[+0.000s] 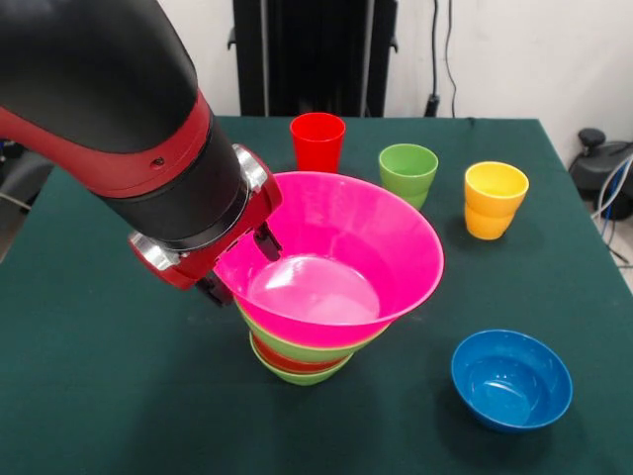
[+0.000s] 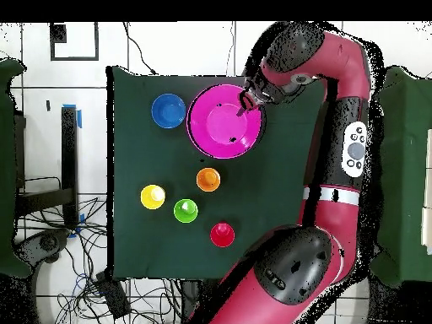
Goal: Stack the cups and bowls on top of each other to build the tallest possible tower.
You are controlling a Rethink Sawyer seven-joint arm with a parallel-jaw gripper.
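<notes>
A: Tower (image 1: 302, 358) stands mid-desk: small green bowl (image 1: 297, 377) at the base, red-orange (image 1: 282, 359) in it, large green (image 1: 297, 346) next, pink bowl (image 1: 331, 259) on top, sitting tilted, not level.

B: Tool (image 1: 265, 240)?

A: At the pink rim on the arm's side. One dark finger (image 1: 267, 242) shows inside the rim; it appears to straddle the wall, open, not gripping the bowl. The outer finger is in view too, just outside the wall.

B: Step in hand?

A: Seating the pink bowl. Best done by lifting straight clear without dragging the rim, or the pile may shift.

B: Remaining stock?

A: Blue bowl (image 1: 511, 379) alone, near the tower. Red cup (image 1: 317, 141), green cup (image 1: 407, 172) and yellow cup (image 1: 495, 199) in a row beyond. Overhead shows an orange cup (image 2: 207, 179) as well.

B: Gaps?

A: No purple cup found in either view. The arm (image 1: 109, 109) covers the desk (image 1: 99, 396) behind it in the front view. The lower bowls show as rim slivers only.
</notes>
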